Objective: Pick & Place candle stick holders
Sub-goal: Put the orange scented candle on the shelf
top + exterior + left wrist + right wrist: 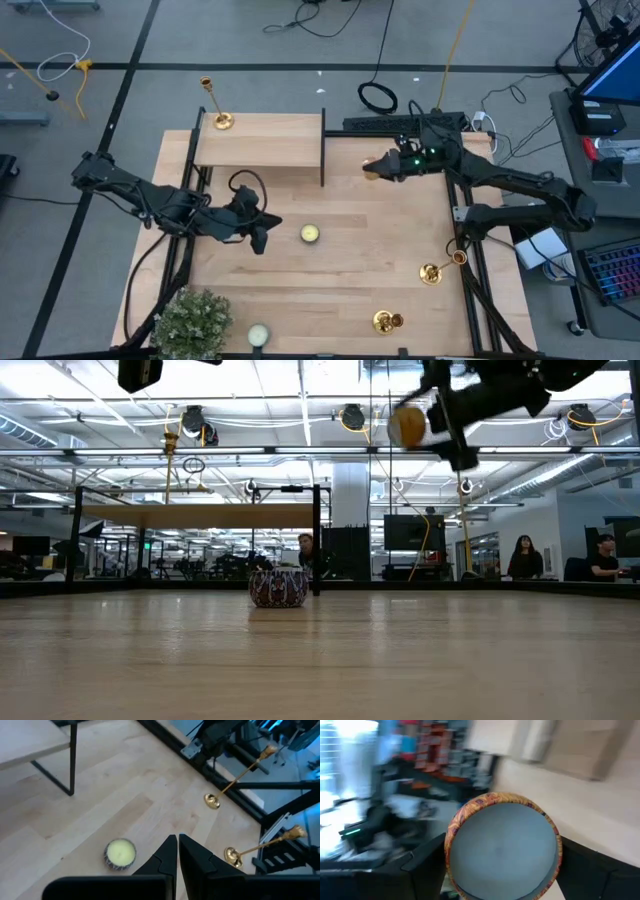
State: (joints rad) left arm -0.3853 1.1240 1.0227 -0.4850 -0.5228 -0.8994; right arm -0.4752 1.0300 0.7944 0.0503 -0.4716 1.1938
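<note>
1 candlestick (pixel 217 110) already stands on the shelf (pixel 260 140) at 11 o'clock, 2 more (pixel 440 267) (pixel 387 321) wait at 4 and 5 o'clock, while the right claw (pixel 375 168), raised at 1 o'clock, clamps a small round candle tin (pixel 502 852) and the left claw (pixel 258 232) sits pinched together, empty, at 9 o'clock.

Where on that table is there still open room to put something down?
The widest bare wood lies between the raised shelf and the yellow candle, running toward the right gripper, which holds a round tin. It is crowded near the right edge, around two candlesticks, and by the plant.
</note>
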